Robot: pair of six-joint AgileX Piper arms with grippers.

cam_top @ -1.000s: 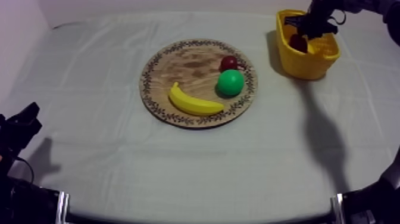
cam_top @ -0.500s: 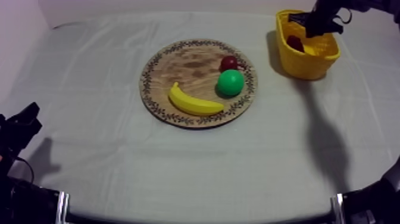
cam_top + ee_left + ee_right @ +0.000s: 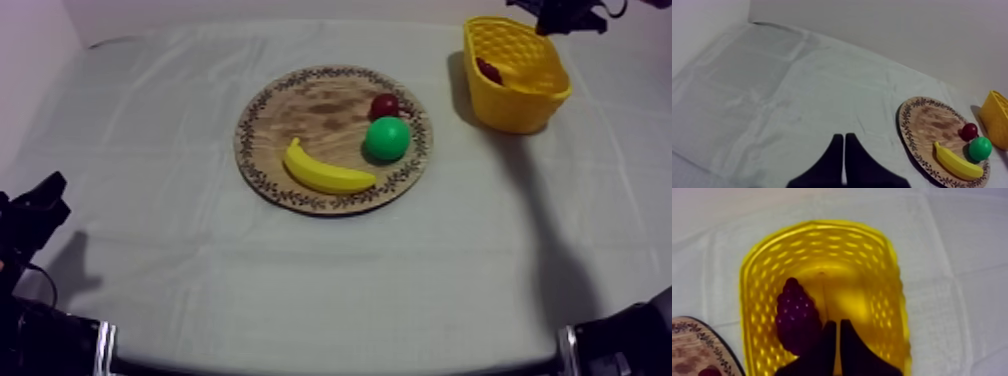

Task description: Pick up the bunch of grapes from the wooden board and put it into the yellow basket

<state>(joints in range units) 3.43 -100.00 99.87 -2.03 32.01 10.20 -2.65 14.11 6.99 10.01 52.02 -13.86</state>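
Observation:
The dark purple bunch of grapes (image 3: 796, 315) lies inside the yellow basket (image 3: 822, 227), against its left wall; in the top view the grapes (image 3: 489, 70) sit in the basket (image 3: 520, 95) at the back right. My right gripper (image 3: 838, 323) hangs above the basket, its fingers together as a narrow wedge with nothing in them. From above, the right gripper (image 3: 552, 18) is just behind the basket's far rim. The left gripper (image 3: 844, 136) is shut on nothing and rests low at the table's left side (image 3: 40, 205).
On the round wooden board (image 3: 270, 130) at the table's middle lie a banana (image 3: 325, 172), a green ball (image 3: 387, 138) and a small red fruit (image 3: 384, 105). Grey-white cloth stretches between board and basket.
My right gripper has let go of the grapes, risen out of the basket and drawn back behind it. The grapes stay in the basket. The left arm has not moved.

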